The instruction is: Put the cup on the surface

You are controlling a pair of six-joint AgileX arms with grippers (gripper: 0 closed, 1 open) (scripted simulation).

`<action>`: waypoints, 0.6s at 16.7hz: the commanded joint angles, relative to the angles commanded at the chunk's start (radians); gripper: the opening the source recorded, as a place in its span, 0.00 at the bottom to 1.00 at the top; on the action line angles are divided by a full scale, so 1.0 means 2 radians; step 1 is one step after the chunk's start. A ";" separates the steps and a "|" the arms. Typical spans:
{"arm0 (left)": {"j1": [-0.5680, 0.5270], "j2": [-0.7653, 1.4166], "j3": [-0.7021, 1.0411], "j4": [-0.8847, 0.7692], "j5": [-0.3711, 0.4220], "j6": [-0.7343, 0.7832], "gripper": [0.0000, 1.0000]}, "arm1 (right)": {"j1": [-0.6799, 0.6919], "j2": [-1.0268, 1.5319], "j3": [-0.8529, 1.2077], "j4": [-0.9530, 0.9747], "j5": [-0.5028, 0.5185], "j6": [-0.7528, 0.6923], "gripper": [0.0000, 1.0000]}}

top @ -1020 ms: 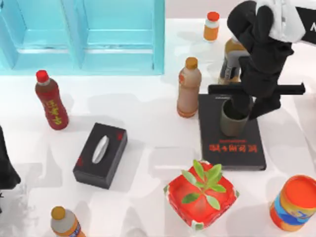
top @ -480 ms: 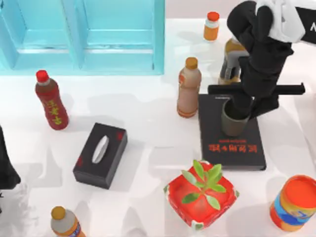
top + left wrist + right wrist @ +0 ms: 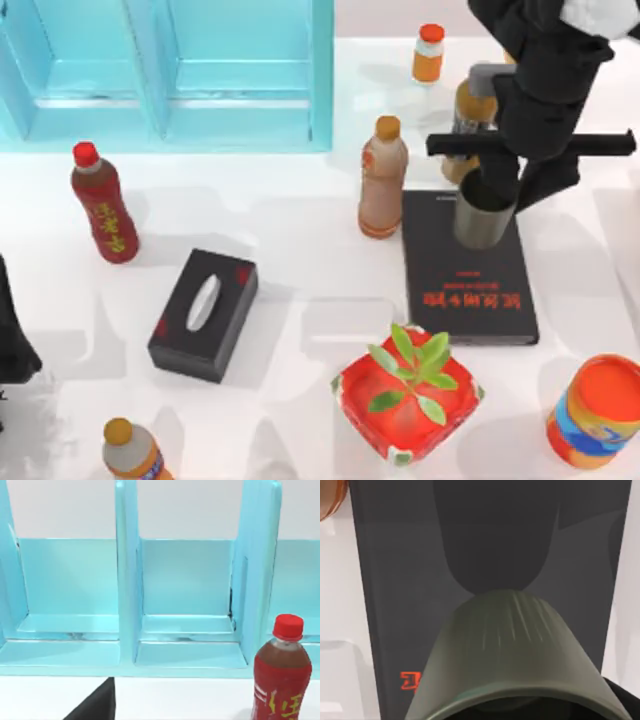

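1. The right gripper is at about 2 o'clock on the table, seen from above. It has hold of the cup at the rim, with its fingers closed on it.
2. The cup is small and olive-grey, with a dark inside. It hangs over the far end of the black book, and its shadow falls on the book's cover.
3. In the right wrist view the cup is very close, and the black book lies under it with a bit of red lettering showing.
4. The surface is white and shiny. It shows on both sides of the book.
5. A brown bottle with an orange cap stands just beside the book, at the cup's 9 o'clock.
6. A red pot with a green plant sits at the cup's 7 o'clock, near the book's near end.
7. An orange can stands at about 4 o'clock on the table.
8. The left arm is parked at 8 o'clock on the table. I cannot tell if its gripper is open.
9. The left wrist view shows a blue shelf and a red bottle.
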 joint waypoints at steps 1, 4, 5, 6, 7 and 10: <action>0.000 0.000 0.000 0.000 0.000 0.000 1.00 | 0.000 0.000 0.001 -0.002 0.000 0.000 0.00; 0.000 0.000 0.000 0.000 0.000 0.000 1.00 | 0.000 0.002 0.000 -0.001 0.000 0.000 0.00; 0.000 0.000 0.000 0.000 0.000 0.000 1.00 | 0.002 0.003 0.002 -0.002 0.000 0.002 0.00; 0.000 0.000 0.000 0.000 0.000 0.000 1.00 | 0.007 0.004 0.008 -0.006 0.000 0.009 0.00; 0.000 0.000 0.000 0.000 0.000 0.000 1.00 | 0.017 0.006 0.020 -0.014 0.000 0.020 0.00; 0.000 0.000 0.000 0.000 0.000 0.000 1.00 | 0.066 0.026 0.082 -0.052 0.001 0.073 0.00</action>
